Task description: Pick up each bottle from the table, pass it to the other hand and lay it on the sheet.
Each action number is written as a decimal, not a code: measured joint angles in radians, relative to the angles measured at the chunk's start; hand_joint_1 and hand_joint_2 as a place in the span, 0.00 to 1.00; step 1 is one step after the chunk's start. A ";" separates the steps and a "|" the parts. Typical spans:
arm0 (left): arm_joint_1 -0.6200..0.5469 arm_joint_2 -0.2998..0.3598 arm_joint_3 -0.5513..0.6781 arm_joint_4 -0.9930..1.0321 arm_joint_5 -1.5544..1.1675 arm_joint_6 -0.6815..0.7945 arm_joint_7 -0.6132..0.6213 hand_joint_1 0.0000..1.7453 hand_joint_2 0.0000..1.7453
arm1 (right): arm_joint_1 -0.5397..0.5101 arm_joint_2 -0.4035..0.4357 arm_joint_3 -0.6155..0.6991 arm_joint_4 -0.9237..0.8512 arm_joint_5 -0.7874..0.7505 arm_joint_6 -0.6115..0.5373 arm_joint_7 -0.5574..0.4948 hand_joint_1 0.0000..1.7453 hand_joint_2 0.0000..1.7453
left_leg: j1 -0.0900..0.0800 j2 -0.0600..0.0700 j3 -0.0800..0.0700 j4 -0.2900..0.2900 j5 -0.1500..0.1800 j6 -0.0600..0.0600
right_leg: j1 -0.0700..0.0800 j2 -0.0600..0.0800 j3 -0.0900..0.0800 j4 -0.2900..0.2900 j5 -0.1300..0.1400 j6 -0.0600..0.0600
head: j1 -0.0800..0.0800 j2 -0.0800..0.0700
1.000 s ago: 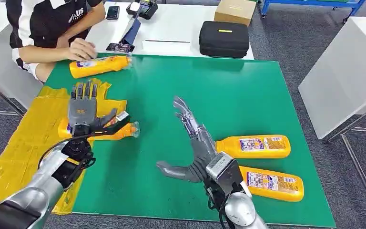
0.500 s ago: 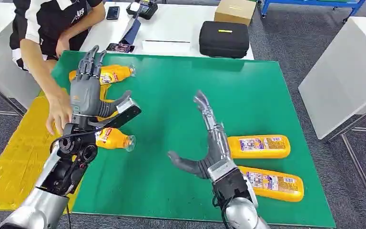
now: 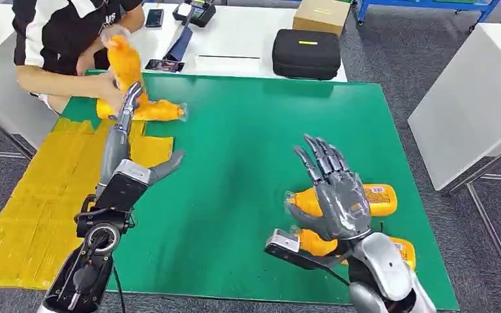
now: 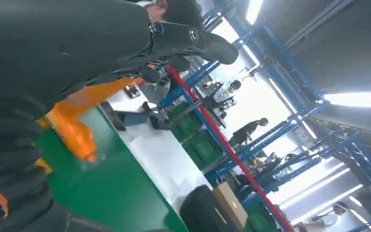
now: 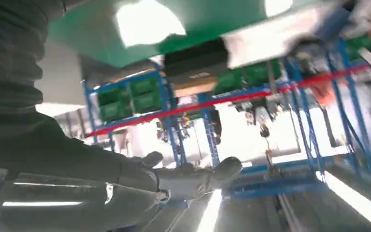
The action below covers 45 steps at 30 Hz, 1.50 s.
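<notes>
Both hands empty, fingers spread: left hand over yellow sheet, right hand above two orange bottles lying crosswise, caps left. Far-left bottle lies cap right; person lifts another.

Glossy plastic bottles, matt green mat, crinkled yellow sheet.

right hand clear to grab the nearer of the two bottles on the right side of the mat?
Probably yes. The right hand hovers open just above the two orange bottles; the nearer bottle lies flat on the green mat, with only the other bottle beside it.
</notes>
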 measured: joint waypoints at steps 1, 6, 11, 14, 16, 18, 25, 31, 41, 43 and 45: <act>0.007 -0.002 0.003 -0.004 0.004 0.000 0.001 0.00 1.00 | 0.014 -0.017 -0.013 -0.005 -0.005 0.010 0.000 0.00 1.00 | 0.000 0.000 0.000 0.000 0.000 0.000 | 0.000 0.000 0.000 0.000 0.000 0.000 | 0.000 0.000; 0.037 -0.008 0.010 -0.021 0.010 -0.001 0.002 0.00 1.00 | 0.068 -0.092 -0.082 -0.031 -0.014 0.028 -0.011 0.00 1.00 | 0.000 0.000 -0.001 0.000 -0.001 0.000 | 0.000 0.000 -0.001 0.000 0.000 0.000 | 0.000 0.000; 0.043 -0.013 0.011 -0.029 0.010 -0.010 0.002 0.00 1.00 | 0.091 -0.116 -0.111 -0.044 -0.010 0.071 -0.006 0.00 1.00 | 0.000 0.000 -0.001 0.000 0.000 0.000 | 0.000 0.000 -0.001 0.000 0.000 0.000 | 0.000 0.000; 0.048 -0.014 0.015 -0.039 0.013 -0.019 0.002 0.00 1.00 | 0.127 -0.128 -0.155 -0.055 -0.015 0.100 -0.005 0.00 1.00 | 0.000 0.000 -0.001 0.000 -0.001 0.000 | 0.000 0.000 0.000 0.000 0.000 0.000 | 0.000 0.000; 0.048 -0.014 0.024 -0.039 0.018 -0.031 0.003 0.00 1.00 | 0.148 -0.128 -0.208 -0.059 -0.025 0.125 -0.022 0.00 1.00 | 0.000 0.000 -0.001 0.000 -0.001 0.000 | 0.000 0.000 -0.001 0.000 0.000 0.000 | 0.000 0.000; 0.048 -0.014 0.026 -0.039 0.024 -0.034 0.005 0.00 1.00 | 0.158 -0.127 -0.238 -0.058 -0.026 0.135 -0.029 0.00 1.00 | 0.000 0.000 -0.001 0.000 -0.001 0.000 | 0.000 0.000 -0.001 0.000 0.000 0.000 | 0.000 0.000; 0.047 -0.014 0.034 -0.030 0.035 -0.044 0.009 0.00 1.00 | 0.153 -0.113 -0.296 -0.035 -0.022 0.146 -0.049 0.00 1.00 | 0.000 0.000 -0.001 0.000 -0.001 0.000 | 0.000 0.000 -0.001 0.000 0.000 0.000 | 0.000 0.000; 0.040 -0.014 0.039 -0.018 0.041 -0.048 0.009 0.00 1.00 | 0.128 -0.101 -0.305 -0.001 -0.006 0.145 -0.055 0.00 1.00 | 0.000 0.000 -0.001 0.000 0.000 0.000 | 0.000 0.000 -0.001 0.000 0.000 0.000 | 0.000 0.000; 0.011 -0.017 0.049 0.047 0.060 -0.058 0.004 0.00 1.00 | -0.031 -0.070 -0.295 0.255 -0.007 0.144 -0.110 0.00 1.00 | 0.000 0.000 -0.001 0.000 0.000 0.001 | 0.000 0.000 0.000 0.000 0.001 0.001 | 0.000 0.000; 0.010 -0.017 0.050 0.052 0.066 -0.058 0.004 0.00 1.00 | -0.049 -0.068 -0.288 0.291 -0.007 0.144 -0.112 0.00 1.00 | 0.000 0.000 -0.001 0.000 0.000 0.001 | 0.000 0.000 0.000 0.000 0.001 0.001 | 0.000 0.000; 0.007 -0.017 0.050 0.057 0.066 -0.058 0.003 0.00 1.00 | -0.062 -0.065 -0.281 0.316 -0.007 0.144 -0.113 0.00 1.00 | 0.000 0.000 -0.001 0.000 0.000 0.001 | 0.000 0.000 0.000 0.000 0.001 0.001 | 0.000 0.000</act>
